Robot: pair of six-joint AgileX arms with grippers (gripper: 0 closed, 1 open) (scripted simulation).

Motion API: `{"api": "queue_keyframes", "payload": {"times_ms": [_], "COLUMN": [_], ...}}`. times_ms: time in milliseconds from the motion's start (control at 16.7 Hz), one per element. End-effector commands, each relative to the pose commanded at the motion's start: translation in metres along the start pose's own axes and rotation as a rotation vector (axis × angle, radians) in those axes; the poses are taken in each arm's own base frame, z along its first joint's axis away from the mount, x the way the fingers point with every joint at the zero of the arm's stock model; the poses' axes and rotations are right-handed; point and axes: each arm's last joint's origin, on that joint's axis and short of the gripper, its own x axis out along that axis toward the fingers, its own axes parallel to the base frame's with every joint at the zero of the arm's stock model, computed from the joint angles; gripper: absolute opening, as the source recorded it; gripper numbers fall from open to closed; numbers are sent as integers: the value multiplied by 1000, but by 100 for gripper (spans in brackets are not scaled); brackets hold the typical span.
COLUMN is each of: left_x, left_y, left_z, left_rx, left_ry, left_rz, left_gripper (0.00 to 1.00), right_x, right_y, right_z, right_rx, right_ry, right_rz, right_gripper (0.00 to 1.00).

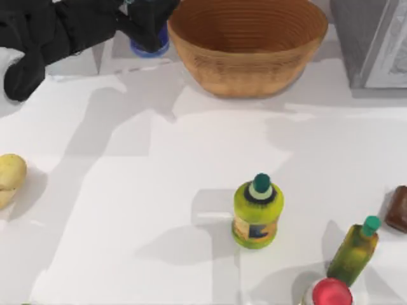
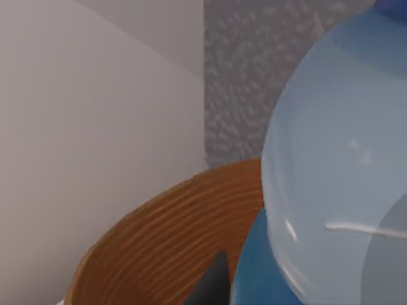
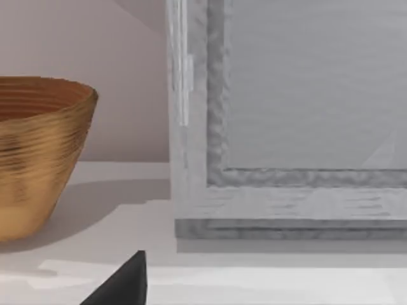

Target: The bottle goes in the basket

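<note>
no text, label or number can be read anywhere.

- Left arm reaches along the table's far edge, left gripper (image 1: 147,28) clamped on the bottle (image 1: 152,44).
- Right arm parked at the right.

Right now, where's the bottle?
Top view: the bottle sits in the left pincer at the far left, just left of the basket rim.

Rendered tabletop scene, plain white table (image 1: 127,210), bare grey walls, scattered bottles, wicker basket (image 1: 248,47), no room furnishings
</note>
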Motion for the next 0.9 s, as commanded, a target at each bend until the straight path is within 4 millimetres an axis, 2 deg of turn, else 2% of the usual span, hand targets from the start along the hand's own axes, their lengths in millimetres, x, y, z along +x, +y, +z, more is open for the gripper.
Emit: {"api": "queue_keyframes", "payload": {"times_ms": [240, 480, 720, 900], "left_x": [59, 103, 127, 131], "left_y": [5, 1, -5, -6], "left_z": [27, 48, 60, 61], "left_rx": [3, 8, 12, 13], "left_ry": [0, -6, -11, -12], "left_rz": [11, 27, 40, 42], "left_gripper": [0, 0, 0, 0], "right_x": [0, 0, 0, 0], "right_y": [0, 0, 0, 0], "right_z": [0, 0, 0, 0], "right_rx": [0, 0, 0, 0], "right_ry": [0, 0, 0, 0], "right_rz": [0, 0, 0, 0], "right_gripper": [100, 100, 100, 100]}}
